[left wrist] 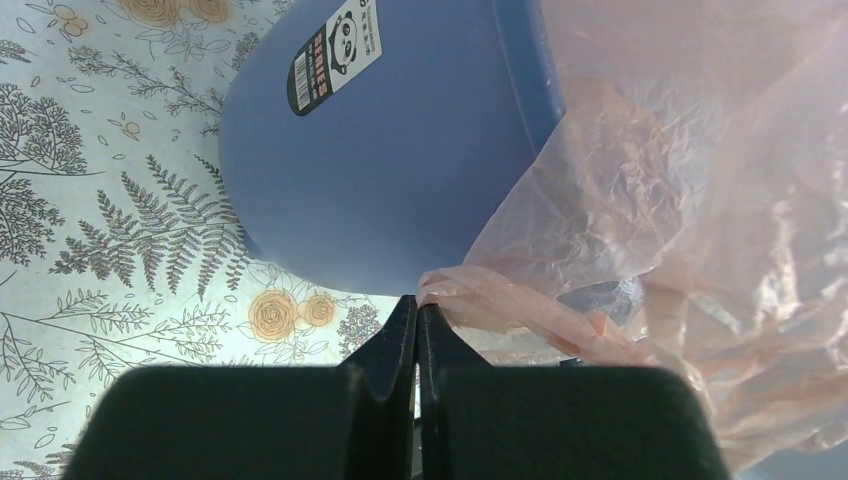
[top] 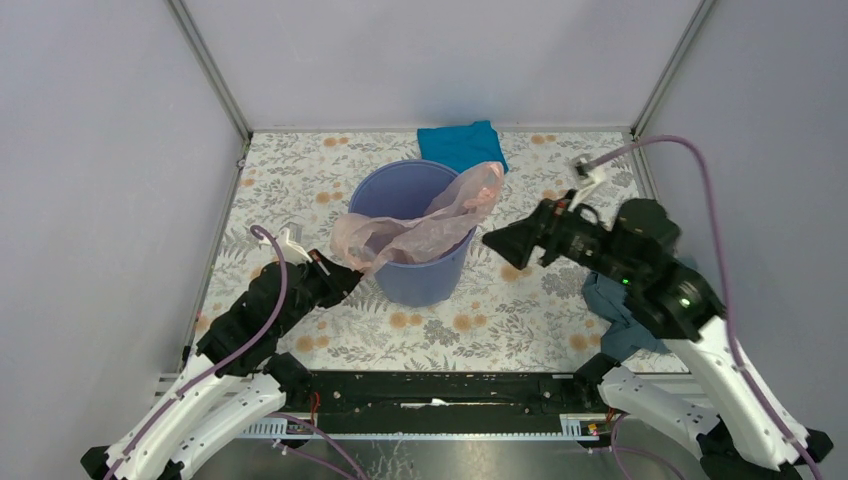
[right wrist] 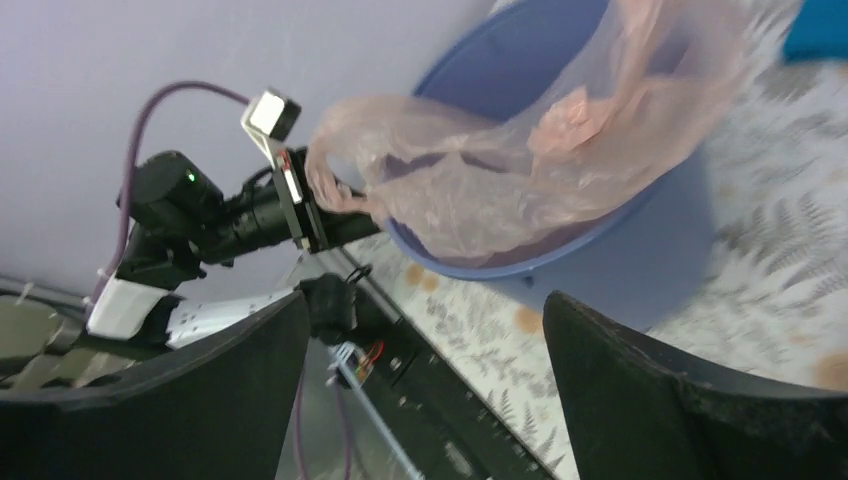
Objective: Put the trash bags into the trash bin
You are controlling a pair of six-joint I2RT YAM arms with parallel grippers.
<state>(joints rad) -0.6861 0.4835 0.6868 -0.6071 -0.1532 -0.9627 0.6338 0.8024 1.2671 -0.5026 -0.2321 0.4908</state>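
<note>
The lavender-blue trash bin [top: 425, 285] stands upright mid-table. The pale-pink trash bag [top: 430, 225] lies draped across its mouth, partly inside, with a tail hanging over the far right rim. My left gripper [top: 352, 280] sits at the bin's near left side, shut on the bag's bunched left edge. The left wrist view shows its tips [left wrist: 418, 305] pinching that edge of the bag [left wrist: 680, 200] just below the bin's wall [left wrist: 380, 170]. My right gripper [top: 497, 240] hovers right of the bin, open and empty. The right wrist view shows its jaws [right wrist: 428, 297] wide apart, facing bag [right wrist: 520, 170] and bin [right wrist: 640, 250].
A bright blue folded cloth [top: 460, 143] lies behind the bin at the back edge. A grey-blue cloth [top: 612, 305] lies under my right arm at the near right. Enclosure walls and metal posts ring the floral tabletop [top: 500, 320].
</note>
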